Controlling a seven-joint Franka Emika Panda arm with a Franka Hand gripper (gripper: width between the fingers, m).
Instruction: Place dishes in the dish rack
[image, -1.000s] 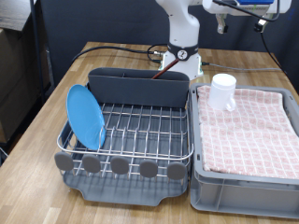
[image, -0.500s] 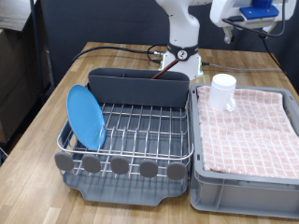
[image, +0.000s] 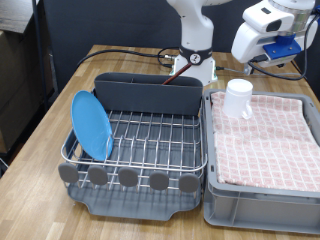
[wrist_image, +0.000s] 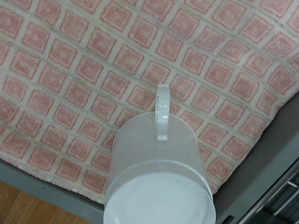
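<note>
The white handled mug (image: 238, 98) stands upside down on the pink checked cloth at the bin's far left corner. It shows in the lower middle of the wrist view (wrist_image: 157, 177), base towards the camera, handle (wrist_image: 163, 110) pointing away. My gripper (image: 256, 58) hangs in the air above and just behind the mug, not touching it; its fingers do not show in the wrist view. The light-blue plate (image: 92, 125) stands on edge in the left side of the silver wire dish rack (image: 150, 135). A thin reddish-brown handle (image: 174, 77), seemingly the spoon, sticks out of the grey utensil compartment (image: 148, 92).
The grey bin with pink checked cloth (image: 270, 140) sits right of the rack on the wooden table (image: 50, 110). The robot base (image: 195, 55) and cables stand behind the rack. Grey round discs (image: 128, 177) line the rack's front edge.
The gripper has come down and to the exterior view's right, from the top edge to just above the mug. The mug, plate and rack have not moved.
</note>
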